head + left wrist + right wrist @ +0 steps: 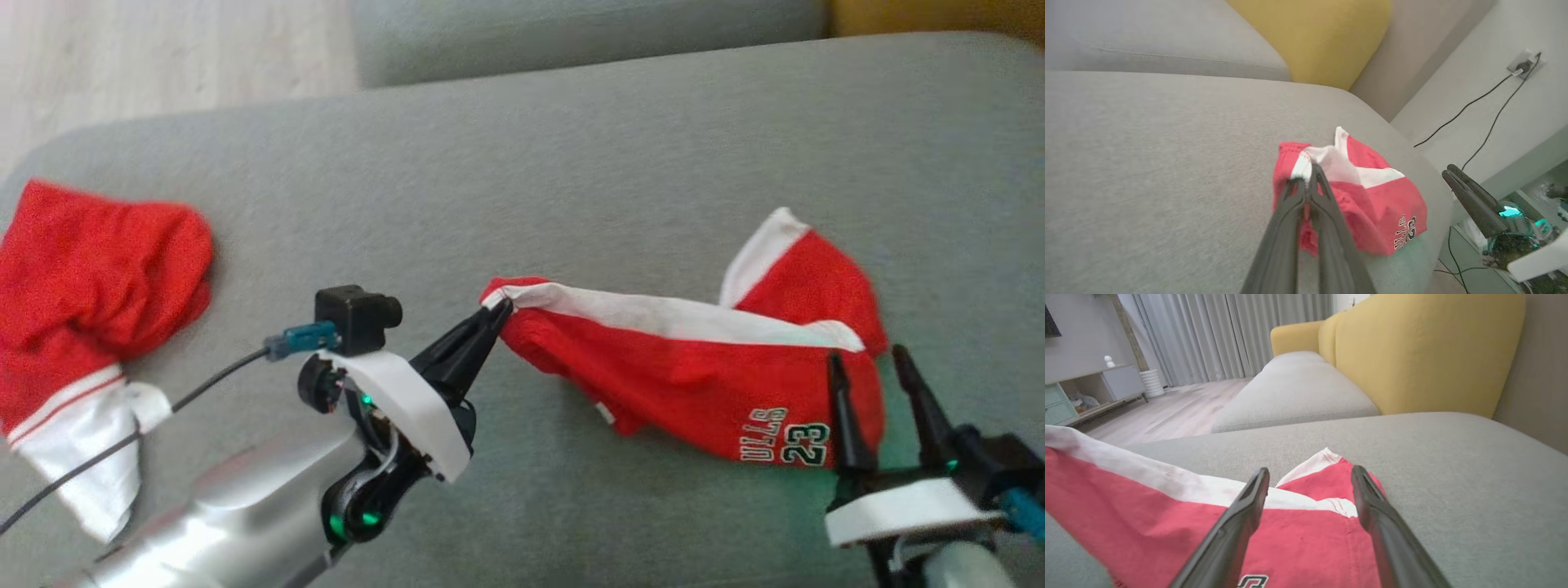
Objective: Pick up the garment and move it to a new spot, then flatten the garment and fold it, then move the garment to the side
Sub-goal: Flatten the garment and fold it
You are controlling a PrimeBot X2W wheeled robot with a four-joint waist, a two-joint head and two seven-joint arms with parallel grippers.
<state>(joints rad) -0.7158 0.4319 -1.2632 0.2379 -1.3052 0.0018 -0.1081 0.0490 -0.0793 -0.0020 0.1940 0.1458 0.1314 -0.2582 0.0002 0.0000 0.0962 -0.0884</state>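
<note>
Garment [702,367] stretches left-to-right across the grey cushion [571,163], left gripper [500,313] pinched tight on its white-banded left end, right gripper [865,353] spread wide over the opposite end, nearest that free corner.

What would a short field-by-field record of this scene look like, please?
surface: grey sofa cushion
garment: red with white trim, crumpled, stretched sideways across the cushion
print: number 23 near its right end
left pincer: shut on the garment's white-trimmed left end
right pincer: open, at the garment's printed end; contact unclear
other item: second red and white garment, bunched at the cushion's left edge
background: yellow backrest
</note>
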